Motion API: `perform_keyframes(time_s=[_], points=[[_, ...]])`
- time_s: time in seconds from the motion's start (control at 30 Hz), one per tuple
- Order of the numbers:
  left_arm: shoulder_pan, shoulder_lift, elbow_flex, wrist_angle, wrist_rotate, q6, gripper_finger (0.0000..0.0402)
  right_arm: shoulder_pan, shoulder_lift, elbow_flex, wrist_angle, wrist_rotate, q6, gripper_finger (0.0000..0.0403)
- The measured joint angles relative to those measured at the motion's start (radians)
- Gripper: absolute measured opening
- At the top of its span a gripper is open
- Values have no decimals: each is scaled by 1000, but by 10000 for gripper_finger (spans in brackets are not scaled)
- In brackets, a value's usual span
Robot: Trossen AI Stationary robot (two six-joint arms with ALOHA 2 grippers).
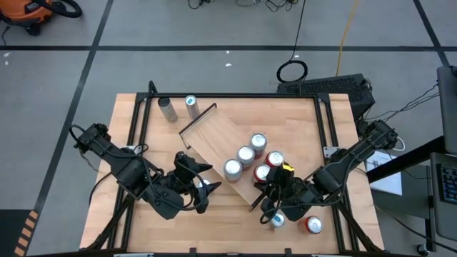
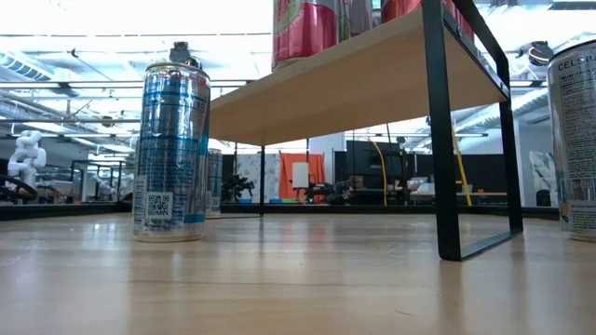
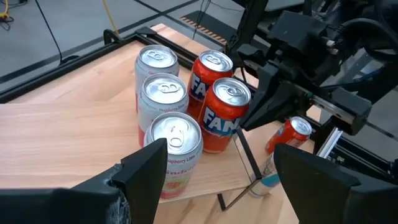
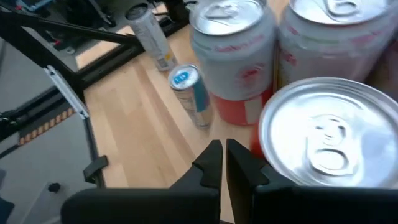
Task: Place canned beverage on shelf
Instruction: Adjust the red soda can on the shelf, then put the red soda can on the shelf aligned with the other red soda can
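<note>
We see three pale cans (image 3: pixel 163 92) with pink print beside two orange cans (image 3: pixel 226 114) with blue-and-white lettering on the light-wood shelf (image 3: pixel 74 130). Its rails (image 2: pixel 445 130) are black. A silver-and-blue can (image 2: pixel 171 141) stands apart.

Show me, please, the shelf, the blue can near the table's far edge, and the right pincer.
shelf (image 1: pixel 214 132): high view, bare board.
blue can (image 1: pixel 191 102): high view, its top.
right pincer (image 4: pixel 224 155): right wrist view, between its closed tips.
</note>
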Motion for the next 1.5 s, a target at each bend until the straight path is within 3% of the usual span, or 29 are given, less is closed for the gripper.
perform_keyframes(time_s=[0.6,0.8,1.13,1.33,1.5], points=[[0,0,0,-3,5,1,293,-4,-17,0,-16,-8,7,0],[0,0,0,-7,5,2,293,9,-24,91,-40,-186,-68,0],[0,0,0,-8,11,3,293,77,-26,381,-567,-546,-16,0],[0,0,0,-7,13,1,293,179,-24,399,-696,-605,-19,3],[0,0,0,-3,13,-25,293,246,-24,345,-700,-605,-59,33]])
